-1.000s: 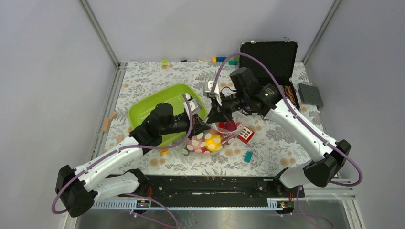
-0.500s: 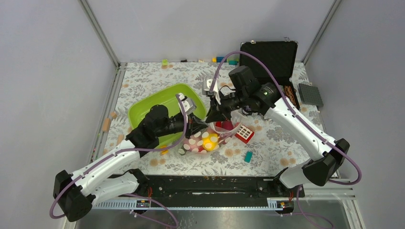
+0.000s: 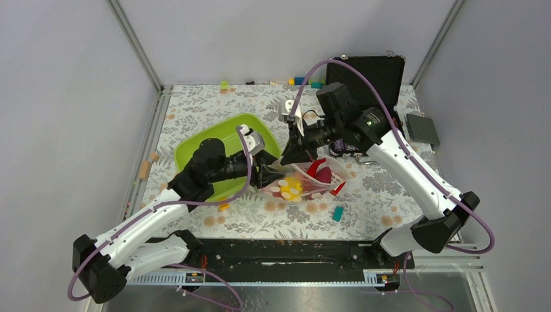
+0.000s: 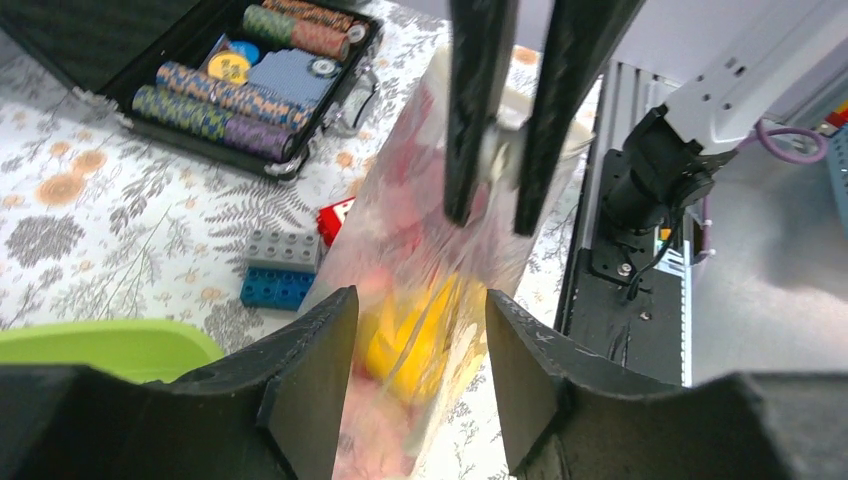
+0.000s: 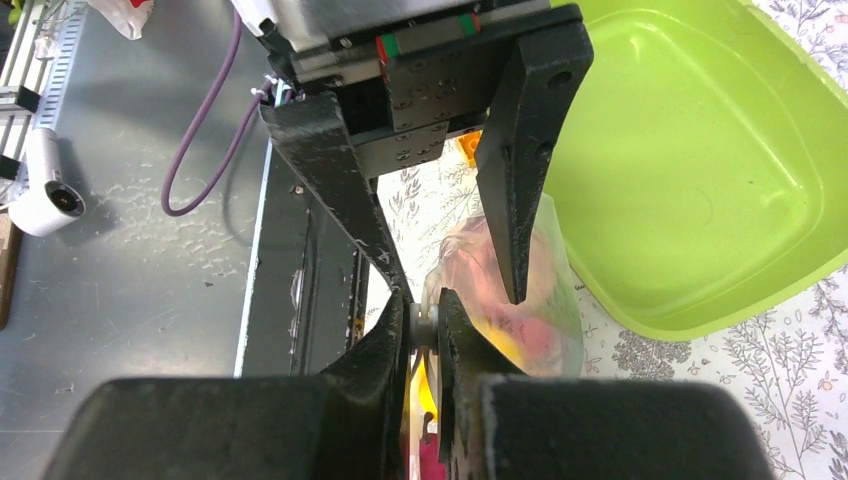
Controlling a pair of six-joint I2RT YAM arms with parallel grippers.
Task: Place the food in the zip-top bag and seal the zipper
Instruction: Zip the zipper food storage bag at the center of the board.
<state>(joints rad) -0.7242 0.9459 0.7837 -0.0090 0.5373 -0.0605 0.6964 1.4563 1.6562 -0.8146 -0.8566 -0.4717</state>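
Plain grey walls (image 3: 273, 39) on 3 sides. 2 slanted aluminium posts (image 3: 134, 44) meet at the back corners. Table (image 3: 195, 110) covered by white floral cloth with orange and grey print. Metal rail (image 3: 138, 179) along its left edge. Black plate (image 3: 292, 250) at near edge, scuffed grey metal sheet (image 3: 312, 300) below it. Light even, shadows soft.

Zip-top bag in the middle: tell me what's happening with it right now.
The right tool is pinched shut on the pale zipper strip of the zip-top bag, holding it by the mouth. The left tool is open, its jaws standing either side of the bag without gripping it. A yellow lemon and red pieces are already inside.
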